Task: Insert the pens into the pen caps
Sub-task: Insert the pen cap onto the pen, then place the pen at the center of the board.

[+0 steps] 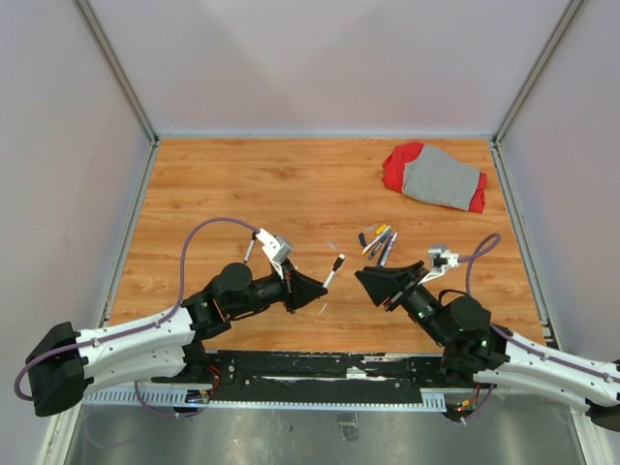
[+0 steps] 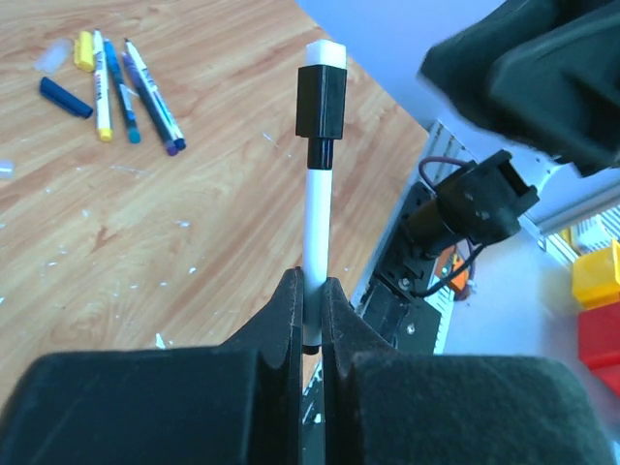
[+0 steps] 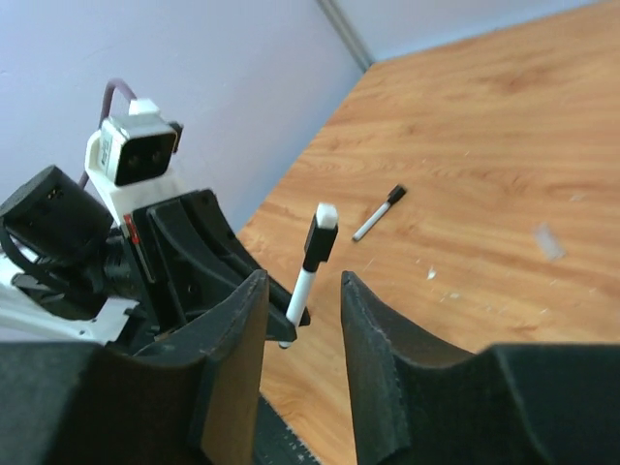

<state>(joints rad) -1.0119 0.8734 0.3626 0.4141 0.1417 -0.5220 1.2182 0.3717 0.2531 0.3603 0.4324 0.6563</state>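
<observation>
Left gripper (image 2: 312, 286) pinches a white pen (image 2: 318, 223) by its lower barrel, black cap (image 2: 321, 102) on its upper end — the right gripper (image 3: 302, 281) faces it, jaws parted and empty. Farther back on the wooden table (image 1: 223, 184) lie a red-and-grey cloth (image 1: 436, 177), a cluster of loose pens (image 1: 380, 242) and, beside them, one blue cap (image 2: 66, 98)

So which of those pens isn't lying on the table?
The white pen with the black cap, clamped in the left gripper and raised. The cluster of coloured pens and the lone pen lie flat on the table.
</observation>
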